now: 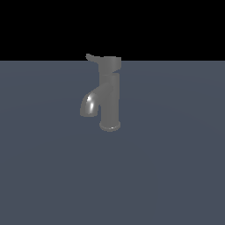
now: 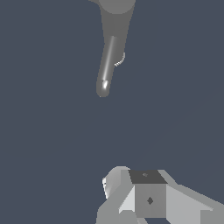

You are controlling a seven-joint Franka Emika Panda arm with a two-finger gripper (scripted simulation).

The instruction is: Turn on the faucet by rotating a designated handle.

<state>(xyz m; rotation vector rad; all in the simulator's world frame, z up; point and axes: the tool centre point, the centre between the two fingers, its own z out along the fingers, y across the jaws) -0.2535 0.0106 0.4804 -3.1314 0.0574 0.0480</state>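
Note:
The grey glossy faucet (image 1: 109,99) stands upright on the dark floor in the exterior view, its curved spout (image 1: 89,105) bending down toward that view's left. The handle (image 1: 105,62) caps the column, and its thin lever (image 1: 91,57) sticks out to the same side. No gripper shows in the exterior view. In the wrist view the faucet is seen from above, with the handle cap (image 2: 116,5) at the frame's edge and the spout reaching out from the column below it. My gripper (image 2: 130,177) is well short of the lever's tip. Its fingers meet with nothing between them.
A flat dark blue-grey floor (image 1: 176,176) surrounds the faucet on every side, under a black background. No other object appears in either view.

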